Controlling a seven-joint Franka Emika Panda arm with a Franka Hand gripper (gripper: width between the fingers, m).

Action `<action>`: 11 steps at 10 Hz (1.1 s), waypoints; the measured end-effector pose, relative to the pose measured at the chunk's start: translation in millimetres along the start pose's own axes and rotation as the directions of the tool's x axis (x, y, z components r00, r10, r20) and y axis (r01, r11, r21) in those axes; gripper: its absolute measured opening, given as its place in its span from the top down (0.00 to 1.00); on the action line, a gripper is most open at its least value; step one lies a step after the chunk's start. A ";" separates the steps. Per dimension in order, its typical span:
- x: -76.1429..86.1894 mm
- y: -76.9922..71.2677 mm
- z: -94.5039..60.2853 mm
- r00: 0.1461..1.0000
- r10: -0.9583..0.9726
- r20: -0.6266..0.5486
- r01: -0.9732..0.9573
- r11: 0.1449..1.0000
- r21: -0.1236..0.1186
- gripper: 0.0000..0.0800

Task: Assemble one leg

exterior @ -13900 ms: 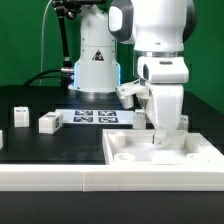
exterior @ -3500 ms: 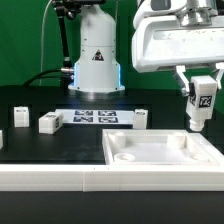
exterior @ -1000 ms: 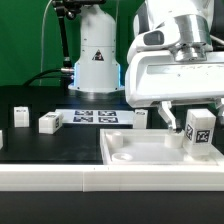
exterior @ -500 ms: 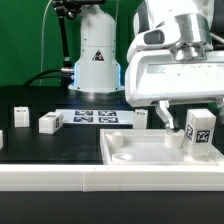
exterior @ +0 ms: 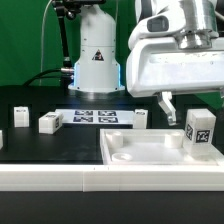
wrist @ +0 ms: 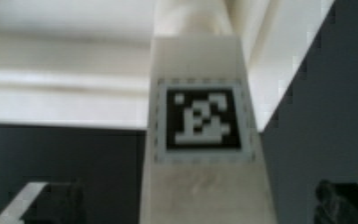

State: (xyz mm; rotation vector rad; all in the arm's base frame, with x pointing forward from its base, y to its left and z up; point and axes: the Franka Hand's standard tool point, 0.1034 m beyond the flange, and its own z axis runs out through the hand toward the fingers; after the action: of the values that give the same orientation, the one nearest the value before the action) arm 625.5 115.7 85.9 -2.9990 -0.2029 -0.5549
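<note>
The leg (exterior: 200,132) stands upright in the white panel (exterior: 140,150), at its corner on the exterior view's right. Its tag faces the camera and its foot is hidden behind the raised rim. The tool (wrist: 192,198) is spread wide and grips nothing. In the wrist view both fingertips sit clear of the leg, one on each side. In the exterior view only one of the fingers (exterior: 166,106) shows, apart from the leg on the exterior view's left.

Half a second ago that finger hung lower, alongside the leg; the tool has since lifted, and the leg has kept its place. Three more loose legs (exterior: 48,122) lie on the black table (exterior: 60,140) near the marker board (exterior: 95,117), unmoved.
</note>
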 end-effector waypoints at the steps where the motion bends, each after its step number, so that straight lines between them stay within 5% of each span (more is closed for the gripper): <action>1: 3.5 1.1 -0.4 0.999 0.004 0.052 -0.004 1.000 0.008 0.19; 7: -8.1 0.4 -4.3 0.911 0.011 0.413 -0.038 0.998 0.056 0.19; 9: -8.0 -0.1 -3.4 0.912 0.011 0.411 -0.037 0.998 0.057 0.19; 11: -8.1 0.2 -3.4 0.911 0.011 0.411 -0.038 0.998 0.056 0.54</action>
State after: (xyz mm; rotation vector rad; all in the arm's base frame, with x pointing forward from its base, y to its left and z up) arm 616.8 114.2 86.1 -3.0117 -0.2032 0.0947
